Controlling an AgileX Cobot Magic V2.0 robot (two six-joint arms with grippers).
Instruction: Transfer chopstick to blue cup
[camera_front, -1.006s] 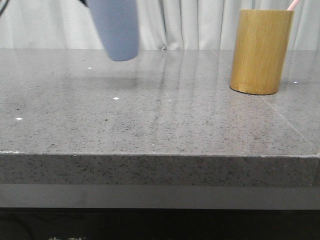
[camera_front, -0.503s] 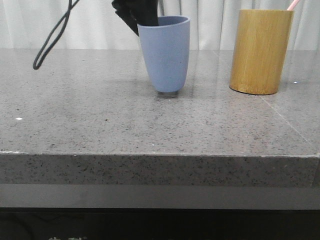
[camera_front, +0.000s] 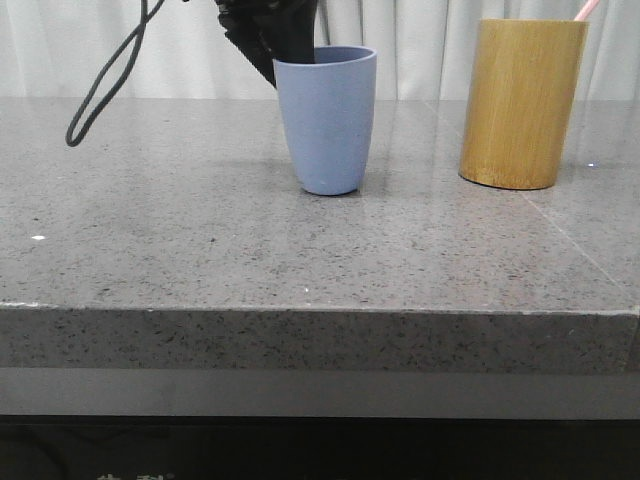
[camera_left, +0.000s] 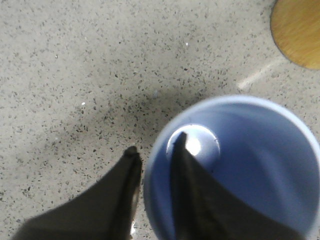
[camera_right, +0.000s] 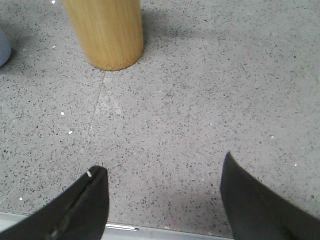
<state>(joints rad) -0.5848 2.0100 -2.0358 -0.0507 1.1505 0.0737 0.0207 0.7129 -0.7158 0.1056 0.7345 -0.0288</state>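
The blue cup (camera_front: 328, 120) stands upright on the grey stone table, left of the yellow-brown bamboo cylinder (camera_front: 521, 102). A pale-pink chopstick tip (camera_front: 587, 9) sticks out of the cylinder's top; the rest is hidden inside. My left gripper (camera_front: 287, 42) is at the cup's far-left rim. In the left wrist view it (camera_left: 156, 143) is shut on the cup's wall (camera_left: 240, 165), one finger inside and one outside. My right gripper (camera_right: 162, 165) is open and empty over the table's front edge, short of the cylinder (camera_right: 102, 30); it is out of the front view.
A black cable (camera_front: 105, 85) loops down from the left arm at the back left. White curtains hang behind the table. The table's front edge (camera_front: 320, 310) runs across the front view. The cylinder's edge shows in the left wrist view (camera_left: 297, 30).
The left gripper brought the blue cup in from the upper left and lowered it onto the table. In the last half second it settled slightly left and down. The cylinder has not moved.
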